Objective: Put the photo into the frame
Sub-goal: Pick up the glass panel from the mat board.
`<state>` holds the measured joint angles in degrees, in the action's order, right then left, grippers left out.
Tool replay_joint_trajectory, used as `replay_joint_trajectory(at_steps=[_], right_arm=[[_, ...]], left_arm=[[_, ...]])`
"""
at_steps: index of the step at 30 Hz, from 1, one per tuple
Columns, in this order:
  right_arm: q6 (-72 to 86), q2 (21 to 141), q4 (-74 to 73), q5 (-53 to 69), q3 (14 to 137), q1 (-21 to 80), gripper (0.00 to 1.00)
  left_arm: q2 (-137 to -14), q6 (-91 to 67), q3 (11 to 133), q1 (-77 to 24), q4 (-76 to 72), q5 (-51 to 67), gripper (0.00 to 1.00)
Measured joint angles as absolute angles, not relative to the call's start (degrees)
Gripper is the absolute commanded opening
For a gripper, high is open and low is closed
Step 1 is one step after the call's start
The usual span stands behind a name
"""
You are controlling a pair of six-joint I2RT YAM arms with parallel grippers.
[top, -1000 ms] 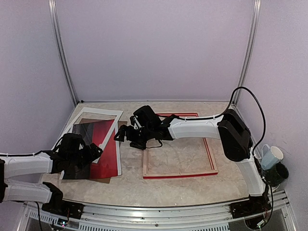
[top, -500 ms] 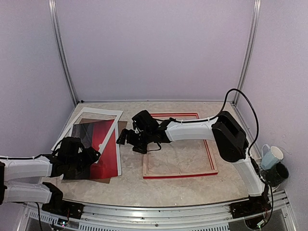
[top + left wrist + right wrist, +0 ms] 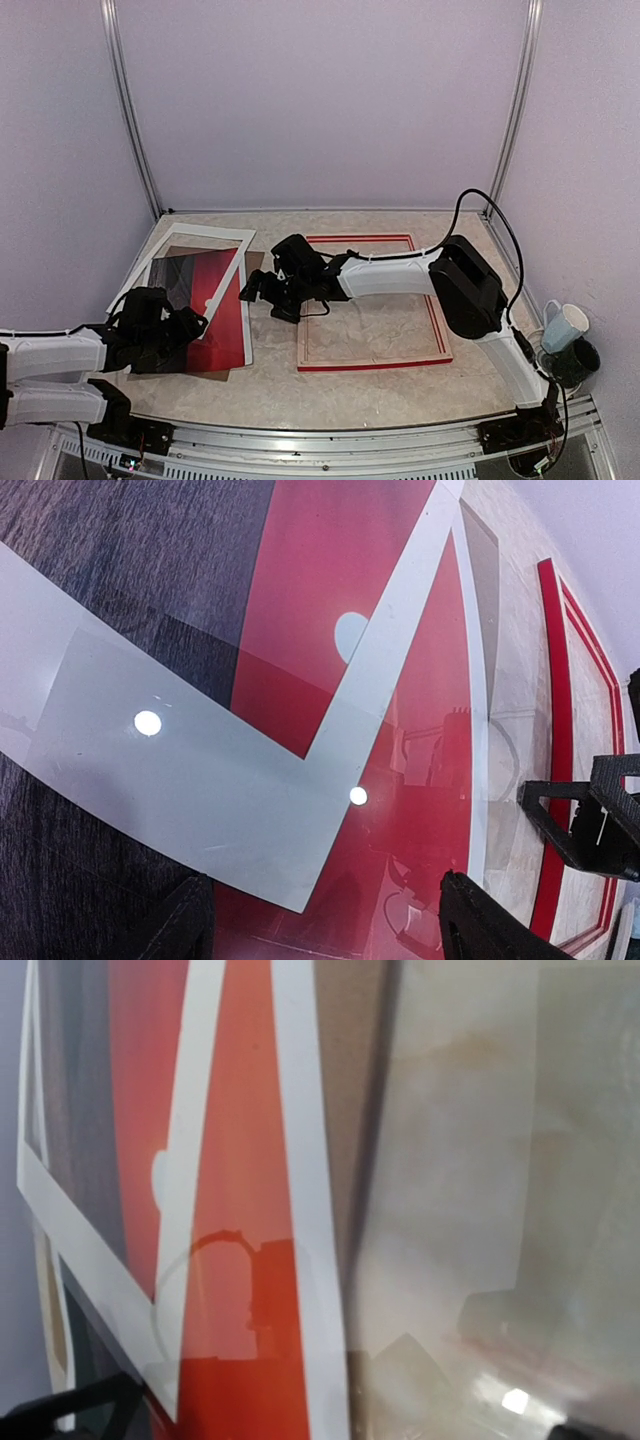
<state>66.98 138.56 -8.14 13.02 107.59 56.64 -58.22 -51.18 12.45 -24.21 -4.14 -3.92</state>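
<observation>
Observations, top camera: photo [image 3: 228, 325] lies face up on the left side of the table [image 3: 400, 385], red sky and dark sea showing. White mat border [image 3: 205, 232] lies askew on top of it, one strip crossing the red area. A brown backing board [image 3: 253, 262] shows at the photo's right edge. Frame [image 3: 375, 365] lies flat just to the right of the photo, with bare tabletop showing through its opening. Photo is outside the frame. My left claw [image 3: 190, 325] is low over the photo's near-left part. My right claw [image 3: 252, 290] reaches across the frame's left rail and hangs over the gap between frame and photo. A white mug [image 3: 566, 324] stands at the far right.

Left wrist camera: my two fingertips [image 3: 185, 925] sit wide apart at the bottom of the view with glossy photo between them and nothing clamped. I cannot tell whether they touch the print. The white sun [image 3: 350, 635] is half covered by the mat strip. The frame's red rail runs along the right, with my right claw in front of it.

Right wrist camera: red print crossed by the mat, then the brown board edge, then tabletop. One dark finger [image 3: 70, 1405] shows at the lower left corner and a sliver of another at the lower right, so this claw is spread wide and holds nothing.
</observation>
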Motion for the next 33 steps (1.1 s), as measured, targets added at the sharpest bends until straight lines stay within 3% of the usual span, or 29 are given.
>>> replay_joint_trajectory(at_steps=[13, 33], right_arm=[[71.07, 140.05, -3.03, 13.26, 107.98, 56.64, 0.97], [75.37, 139.83, 21.21, 17.12, 98.80, 56.64, 0.84]], left_arm=[[-56.38, -51.20, 11.49, -24.21, -3.57, -3.90, 0.74], [-58.87, -50.74, 11.49, -24.21, -6.46, -2.44, 0.70]])
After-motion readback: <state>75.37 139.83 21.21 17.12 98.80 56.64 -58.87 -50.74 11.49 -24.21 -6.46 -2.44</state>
